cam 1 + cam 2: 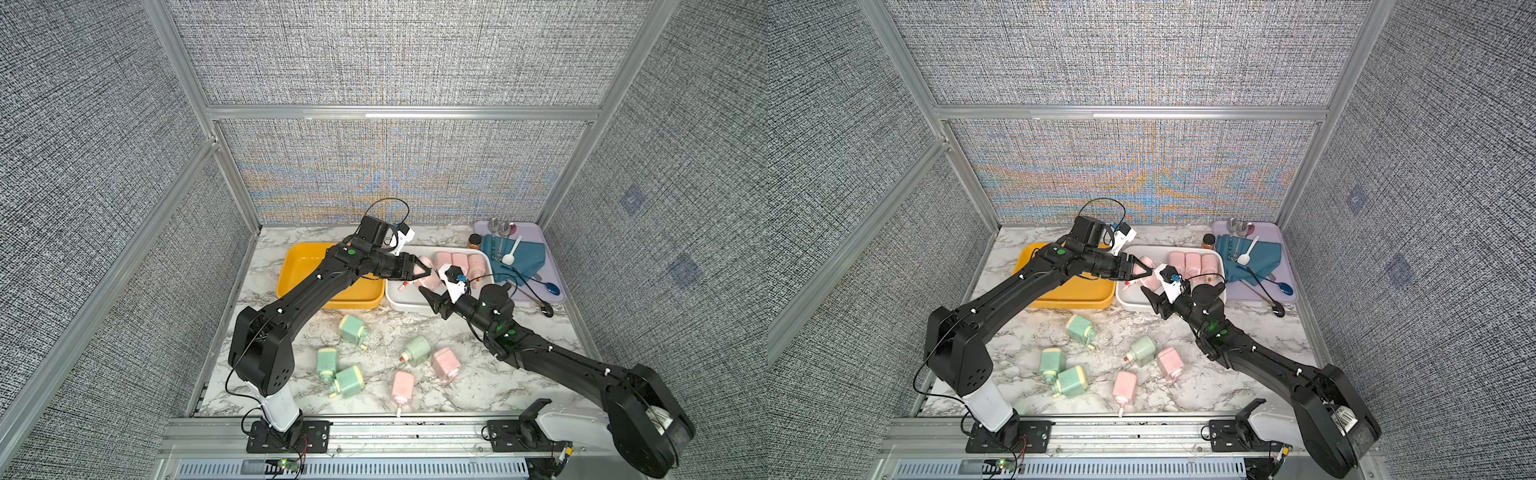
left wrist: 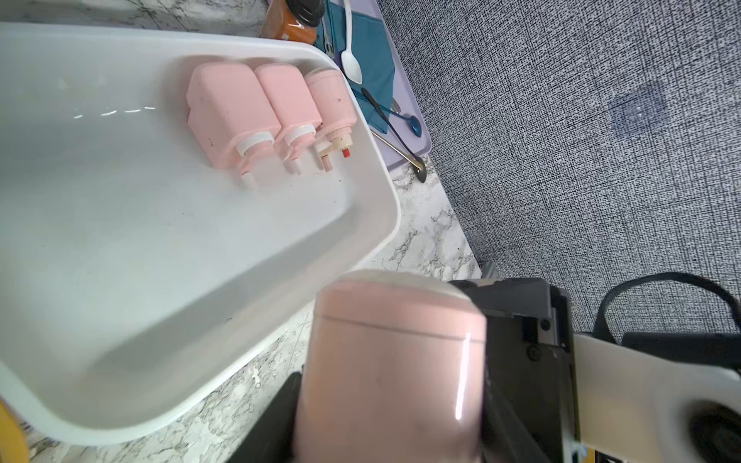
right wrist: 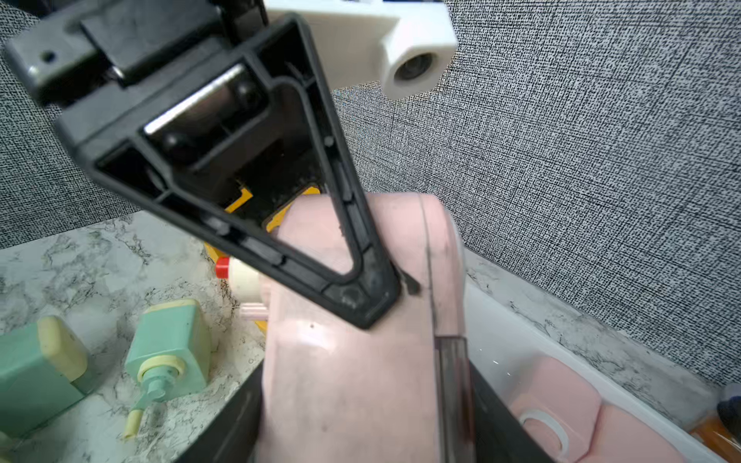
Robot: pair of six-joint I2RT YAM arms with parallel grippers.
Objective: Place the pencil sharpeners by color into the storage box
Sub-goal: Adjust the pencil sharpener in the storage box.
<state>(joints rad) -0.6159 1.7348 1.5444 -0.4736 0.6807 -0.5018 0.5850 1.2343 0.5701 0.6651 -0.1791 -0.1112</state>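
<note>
Pink plastic fills both wrist views: one pink pencil sharpener (image 2: pixel 393 360) sits between the fingers of both claws at once, held in the air over the near left part of the white storage box (image 1: pixel 401 305), its red-tipped crank pointing towards the yellow box (image 1: pixel 357 301). The left gripper (image 1: pixel 422 272) pinches it across the body, and one of its triangular fingers (image 3: pixel 361 296) lies flat against the pink face. The right gripper (image 1: pixel 430 293) brackets the same block from the near side, dark fingers close along both flanks, but whether they press or merely stand beside it I cannot tell. Inside the white box, three pink sharpeners (image 2: pixel 288 104) lie side by side against its right end wall, necks towards the near side. On the marble table (image 1: pixel 465 399) nearer the arm bases lie four mint green sharpeners (image 1: pixel 353 328) and two more pink sharpeners (image 1: pixel 446 363), scattered, two of the green ones touching. Just beyond the white box's far right corner stands an orange spice jar (image 1: pixel 474 241) with a dark lid, beside a lilac tray (image 1: pixel 555 266) carrying a blue cloth (image 1: pixel 525 255) and spoons
</note>
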